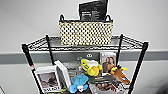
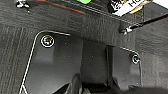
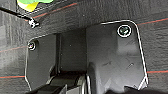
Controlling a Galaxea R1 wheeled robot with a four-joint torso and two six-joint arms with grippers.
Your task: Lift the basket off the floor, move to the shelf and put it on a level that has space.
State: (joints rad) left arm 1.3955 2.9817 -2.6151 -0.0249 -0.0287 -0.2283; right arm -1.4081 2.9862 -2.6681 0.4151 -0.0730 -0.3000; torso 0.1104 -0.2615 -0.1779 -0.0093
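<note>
You had the basket [image 1: 85, 32] sitting upright on the top level [image 1: 40, 44] of the shelf [image 1: 139, 65], roughly centred between the posts and set toward the front edge. A black packet [image 1: 93, 10] stood up out of the basket, leaning at its back edge. On the tier below, things were crowded: a white box with a picture on its face [image 1: 48, 80] at the left, a second white box [image 1: 62, 74] tilted against it, a blue soft toy [image 1: 78, 82], a yellow soft toy [image 1: 90, 67], an orange-and-yellow toy [image 1: 119, 72] at the right, and a framed photograph [image 1: 107, 61] standing behind. A dark flat packet [image 1: 103, 79] lay toward the front; what was under it was too blurred to name. Your wrist cameras looked down on dark carpet [image 2: 75, 22] with thin red lines, and a foot of the shelf showed near each arm. I could not tell from either wrist view how the jaws stood.
</note>
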